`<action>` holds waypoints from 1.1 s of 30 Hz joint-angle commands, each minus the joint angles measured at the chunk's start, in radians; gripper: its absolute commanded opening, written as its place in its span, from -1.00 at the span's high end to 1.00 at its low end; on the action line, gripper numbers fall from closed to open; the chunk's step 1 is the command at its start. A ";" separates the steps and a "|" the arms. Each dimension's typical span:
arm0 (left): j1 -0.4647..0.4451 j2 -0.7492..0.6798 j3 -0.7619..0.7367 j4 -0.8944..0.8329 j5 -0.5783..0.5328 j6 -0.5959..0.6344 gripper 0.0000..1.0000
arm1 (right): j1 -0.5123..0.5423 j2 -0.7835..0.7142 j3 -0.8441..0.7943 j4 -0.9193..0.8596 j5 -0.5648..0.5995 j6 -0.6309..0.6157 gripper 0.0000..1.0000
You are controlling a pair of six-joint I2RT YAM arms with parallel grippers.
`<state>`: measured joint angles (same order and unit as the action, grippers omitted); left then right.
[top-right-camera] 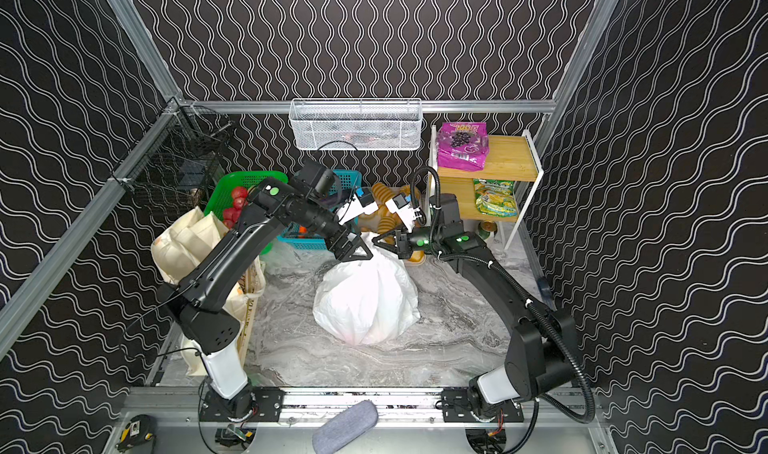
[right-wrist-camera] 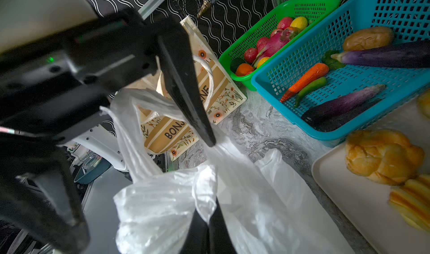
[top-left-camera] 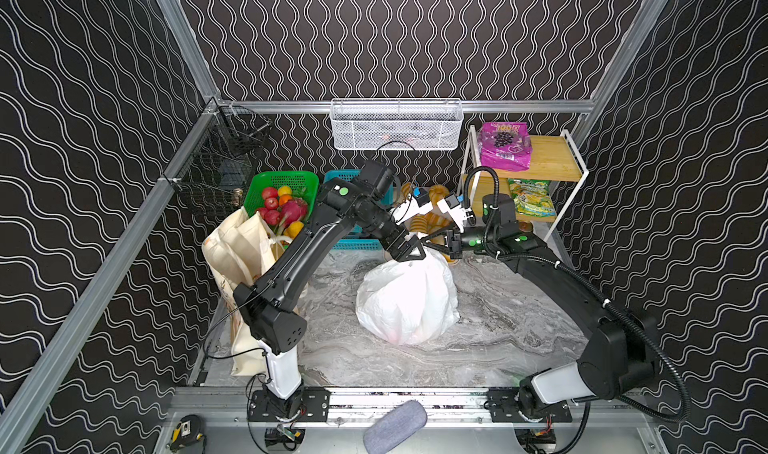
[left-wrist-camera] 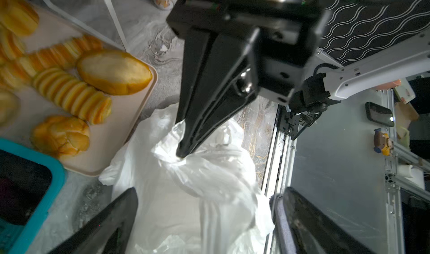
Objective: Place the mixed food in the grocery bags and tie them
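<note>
The white plastic bag (top-left-camera: 407,302) sits bulging in the middle of the marble tabletop (top-left-camera: 498,327), well apart from the canvas tote (top-left-camera: 241,248) leaning at the left edge. The right gripper (left-wrist-camera: 182,151) is clamped flat on the twisted neck of film at the bag's top. The left gripper (top-left-camera: 413,253) stands just beside that neck with its jaws fully spread, gripping nothing. In the right wrist view a handle strip (right-wrist-camera: 151,102) runs up to one of its fingers (right-wrist-camera: 186,97); you cannot tell whether the strip is hooked over it.

Treat the film as thin, crinkly, slick and limp. It holds no shape, likely slides between pads, and may tear if stretched over a finger edge. Judging by the rounded bulge, the load is moderate and may roll. Take hold of the loop handles or the gathered neck, never the taut belly. Bunch several layers before closing. Draw the handles apart gently, with the neck pinned while you form the knot.
</note>
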<state>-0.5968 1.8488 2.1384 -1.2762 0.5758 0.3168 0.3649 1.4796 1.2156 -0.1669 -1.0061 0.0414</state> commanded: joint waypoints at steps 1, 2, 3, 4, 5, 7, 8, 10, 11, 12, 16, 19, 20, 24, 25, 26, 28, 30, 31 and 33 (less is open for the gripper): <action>-0.001 0.007 -0.002 -0.035 0.033 -0.022 -0.98 | 0.001 -0.008 0.001 0.027 0.003 -0.011 1.00; -0.005 0.015 0.001 -0.034 0.039 -0.026 -0.98 | 0.002 -0.009 0.002 0.025 0.005 -0.013 1.00; -0.009 0.025 0.010 -0.040 0.039 -0.023 -0.98 | 0.000 -0.008 0.002 0.024 0.007 -0.015 1.00; -0.013 0.040 0.024 -0.055 0.016 -0.021 -0.97 | 0.001 -0.008 0.002 0.026 0.009 -0.015 1.00; -0.015 0.051 0.031 -0.065 -0.015 -0.027 -0.97 | 0.001 -0.008 0.001 0.029 0.011 -0.014 1.00; -0.014 0.058 0.037 -0.074 -0.028 -0.027 -0.97 | 0.000 -0.010 -0.001 0.035 0.011 -0.010 1.00; -0.013 0.054 0.036 -0.065 -0.028 -0.035 -0.98 | 0.002 -0.010 0.001 0.034 0.009 -0.011 1.00; -0.013 0.037 0.034 -0.040 -0.046 -0.043 -0.98 | 0.001 -0.010 0.002 0.029 0.009 -0.014 1.00; -0.010 0.023 0.037 -0.023 -0.073 -0.049 -0.97 | 0.002 -0.010 0.002 0.029 0.009 -0.015 1.00; -0.009 0.012 0.035 -0.009 -0.090 -0.046 -0.98 | 0.001 -0.010 0.002 0.030 0.008 -0.015 1.00; -0.005 -0.067 -0.044 0.096 -0.179 -0.017 -0.98 | 0.002 -0.009 -0.001 0.035 0.006 -0.012 1.00; -0.005 -0.050 -0.034 0.061 -0.192 0.021 -0.98 | 0.002 -0.010 0.000 0.037 0.005 -0.012 1.00; -0.005 -0.031 -0.021 0.039 -0.195 0.024 -0.98 | 0.003 -0.010 0.001 0.036 0.004 -0.012 1.00; -0.005 0.001 -0.030 0.039 -0.190 0.022 -0.98 | 0.006 -0.009 -0.001 0.046 0.002 -0.007 1.00; -0.004 0.004 -0.040 0.044 -0.188 0.025 -0.98 | 0.009 -0.009 0.000 0.044 0.004 -0.008 1.00; -0.003 0.009 -0.050 0.049 -0.186 0.027 -0.98 | 0.010 -0.009 0.000 0.041 0.003 -0.009 1.00; 0.001 0.032 -0.037 0.029 -0.145 0.034 -0.98 | 0.011 -0.008 -0.004 0.045 0.003 -0.009 1.00; 0.005 0.068 0.002 -0.028 -0.077 0.050 -0.98 | 0.014 -0.007 -0.002 0.044 0.004 -0.010 1.00; 0.008 0.077 0.013 -0.047 -0.048 0.052 -0.97 | 0.015 -0.005 -0.001 0.039 0.007 -0.013 1.00; 0.011 0.072 0.012 -0.058 0.011 0.057 -0.89 | 0.015 -0.007 -0.004 0.042 0.018 -0.012 1.00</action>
<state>-0.5900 1.9244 2.1349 -1.2747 0.4747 0.3443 0.3779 1.4757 1.2140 -0.1505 -0.9909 0.0402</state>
